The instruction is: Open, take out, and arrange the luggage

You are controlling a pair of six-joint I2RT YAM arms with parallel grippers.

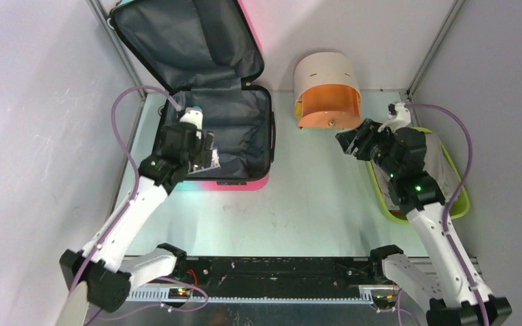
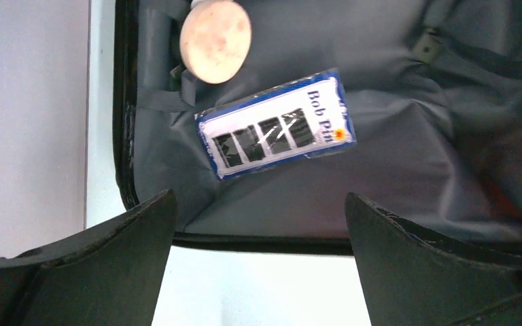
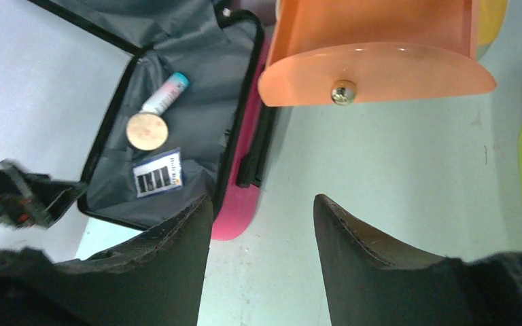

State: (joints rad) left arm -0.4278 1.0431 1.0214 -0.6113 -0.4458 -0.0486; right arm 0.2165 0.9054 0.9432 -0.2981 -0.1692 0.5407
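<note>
The luggage point(image 1: 245, 115) lies open at the back left, its lid leaning on the back wall and its dark grey lining showing inside a pink shell. In the lower half lie a blue-and-white bob pin card point(image 2: 276, 123), a round beige disc point(image 2: 215, 39) and a small tube with a teal cap point(image 3: 165, 94). My left gripper point(image 2: 259, 195) hovers open over the near rim of the luggage point(image 2: 380, 156), with nothing between its fingers. Over the table to the right of the luggage point(image 3: 197, 102), my right gripper point(image 3: 263, 198) is open and holds nothing.
A beige cylinder with an orange face point(image 1: 327, 85) stands at the back centre, just ahead of my right gripper point(image 1: 350, 139). A lime-green tray point(image 1: 459, 204) with pale cloth in it lies under the right arm. Grey walls close in both sides.
</note>
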